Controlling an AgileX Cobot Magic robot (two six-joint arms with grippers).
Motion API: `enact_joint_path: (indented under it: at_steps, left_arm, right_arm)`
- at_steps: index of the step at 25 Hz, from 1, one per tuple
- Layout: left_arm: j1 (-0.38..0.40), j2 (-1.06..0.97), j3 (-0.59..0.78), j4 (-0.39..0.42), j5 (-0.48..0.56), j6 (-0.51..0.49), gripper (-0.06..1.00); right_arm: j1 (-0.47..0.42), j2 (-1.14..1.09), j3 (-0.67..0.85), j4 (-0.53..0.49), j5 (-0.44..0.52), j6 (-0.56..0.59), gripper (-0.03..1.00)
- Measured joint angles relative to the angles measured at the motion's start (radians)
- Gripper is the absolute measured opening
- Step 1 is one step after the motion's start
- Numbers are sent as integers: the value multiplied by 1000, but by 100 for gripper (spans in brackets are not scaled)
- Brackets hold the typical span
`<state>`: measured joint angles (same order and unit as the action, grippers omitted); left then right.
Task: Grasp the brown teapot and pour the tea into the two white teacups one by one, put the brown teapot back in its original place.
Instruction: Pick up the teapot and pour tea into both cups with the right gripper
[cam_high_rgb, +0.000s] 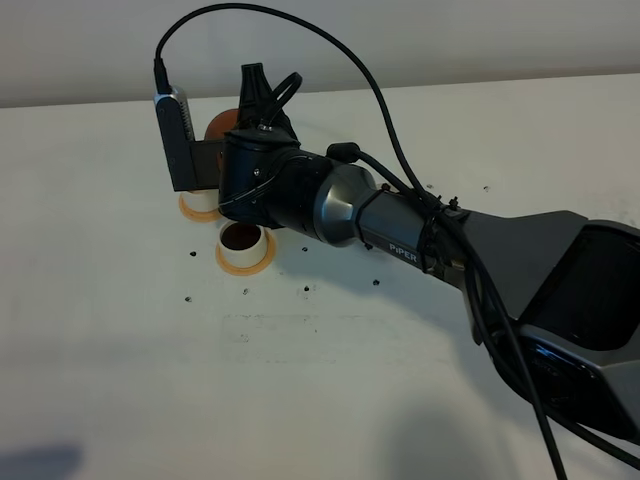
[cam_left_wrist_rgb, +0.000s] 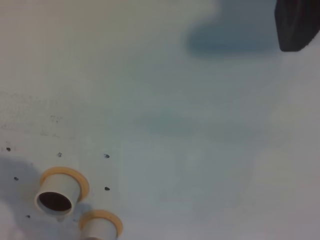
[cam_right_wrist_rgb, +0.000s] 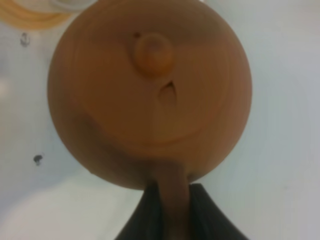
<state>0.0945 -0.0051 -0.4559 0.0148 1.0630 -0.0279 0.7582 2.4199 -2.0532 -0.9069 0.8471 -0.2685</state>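
The brown teapot fills the frame, seen from above its knobbed lid, its handle pinched between the right gripper's dark fingers. Beyond it, an orange-tan coaster lies on the white desk.

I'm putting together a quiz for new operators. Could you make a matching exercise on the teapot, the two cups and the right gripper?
1 brown teapot
2 front teacup
3 rear teacup
4 right gripper

a dark tea inside
b shut on the teapot
c on a coaster, inside unseen
d reddish-brown, knobbed lid

Pairs: 1-d, 2-a, 3-c, 4-b
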Motion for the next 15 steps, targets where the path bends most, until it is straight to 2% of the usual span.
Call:
enact_joint_path:
  at_steps: [15]
  left_arm:
    - [0, 0, 0, 0, 0, 0, 29]
  right_arm:
    - [19, 14, 0, -72, 0, -2, 9]
